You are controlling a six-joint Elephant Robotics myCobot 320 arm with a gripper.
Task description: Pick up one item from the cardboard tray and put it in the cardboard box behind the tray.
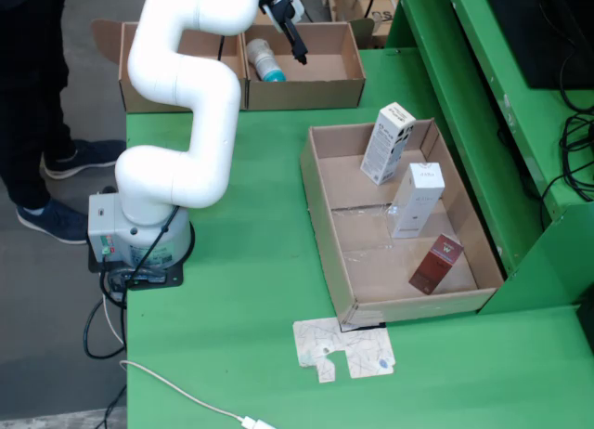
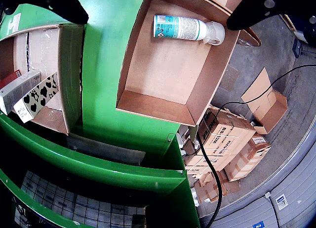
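hovering over the brown cardboard box [image 1: 320, 71] at the far edge of the green desk [image 1: 241, 262], your black tool [image 1: 295, 41] stands with its jaws wide apart and nothing between them. in the wrist view you see the two dark fingers [image 2: 261, 10] at the upper corners of the picture, far apart, with the box floor [image 2: 168, 65] open between them.

you can see a white cylindrical bottle with a teal label [image 2: 185, 27] lying on its side inside that box, close against one wall, its white cap end pointing right in the wrist view. in the fixed view the same bottle [image 1: 265, 61] lies at the left end of the box, just beside the tool and apart from it.

nearer the camera in the fixed view, your large shallow cardboard tray [image 1: 327, 227] holds three cartons. a white carton with black spots [image 1: 387, 142] stands tilted at the far end. a plain white tall carton [image 1: 416, 200] stands upright in the middle. a dark red carton [image 1: 436, 264] lies toward the near right corner.

a second brown cardboard box [image 1: 139, 93] sits to the left of the first, touching it, partly hidden behind the white jointed arm [image 1: 181, 104]. a flat printed cardboard scrap [image 1: 343, 348] lies on the desk just in front of the tray. a person's dark legs and shoes [image 1: 46, 169] stand on the floor at the left edge.
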